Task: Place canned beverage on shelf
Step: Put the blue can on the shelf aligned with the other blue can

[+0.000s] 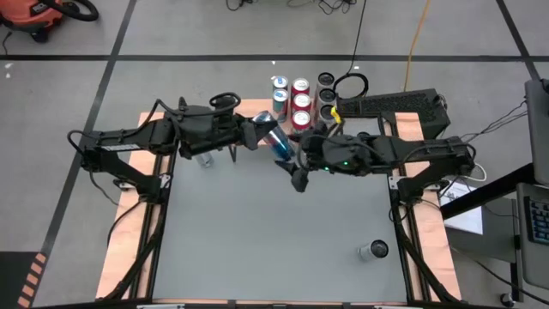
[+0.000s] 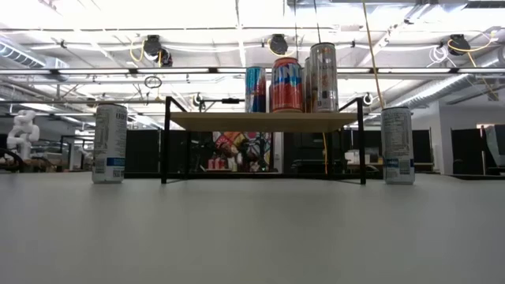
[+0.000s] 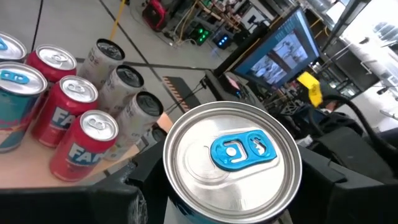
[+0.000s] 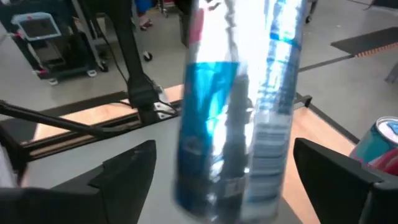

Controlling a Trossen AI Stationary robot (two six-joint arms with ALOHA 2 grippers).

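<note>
Item: tall slim blue-and-silver aluminium beverage can (image 1: 276, 139), carried in the air over the far middle of the tabletop (image 1: 274, 232), just at 7 o'clock from the shelf. Attitude: tilted, long axis running roughly 11 o'clock to 5 o'clock in the overhead view, neither upright nor flat; the left wrist view looks straight onto its silver lid with blue pull-tab (image 3: 239, 151), so the top end faces back along the left arm. Holder: left hand (image 1: 257, 130), fingers clenched on the can body near its top end. Right hand (image 1: 296, 161), at 4 o'clock from the can, fingers released and spread wide either side of the can body in its own wrist view (image 4: 233, 112), not pressing it. Step in hand, by judgement: a hand-to-hand exchange just short of the shelf, with the can resting in the left grip alone. Destination: small low rack with a light wooden top on thin black legs (image 2: 264, 120), already bearing red cans (image 1: 300, 103), teal-blue cans (image 1: 280, 96) and dark-topped silver cans (image 1: 326, 93) in close rows; free room appears limited from above. Next move calls for: righting the can so its long axis stands vertical, then lowering it onto a bare patch of the wooden top without knocking neighbours. Other stock: one can (image 1: 373, 251) at 4 o'clock on the tabletop, one (image 1: 204, 160) beneath the left arm.
</note>
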